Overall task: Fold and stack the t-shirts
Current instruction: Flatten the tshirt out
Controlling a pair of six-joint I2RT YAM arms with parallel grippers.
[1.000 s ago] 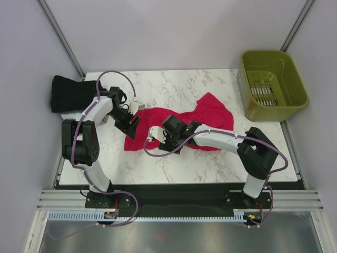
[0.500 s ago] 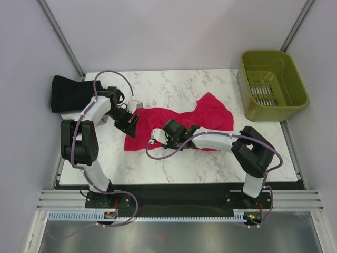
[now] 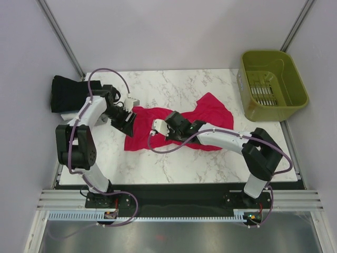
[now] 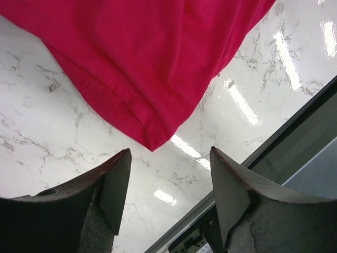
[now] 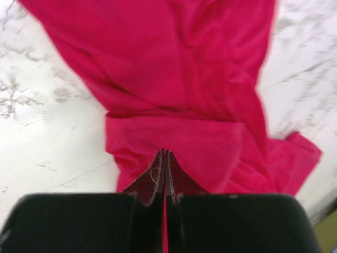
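The left arm point(image 3: 87, 113) is folded at the elbow, its forearm angled inward. The left gripper point(image 4: 169, 154) hangs low with its jaws apart and holds nothing. The right arm point(image 3: 226, 138) stretches far to the left, elbow raised above its base. The right gripper point(image 5: 165, 158) has its fingers pressed together, holding nothing above the shirt point(image 3: 210, 113).

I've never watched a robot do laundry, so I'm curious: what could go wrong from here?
The right jaws are shut on only a thin edge of the pink t-shirt, so it may slip free when pulled. The left jaws stand open near its corner, holding nothing; a one-sided pull could bunch the cloth.
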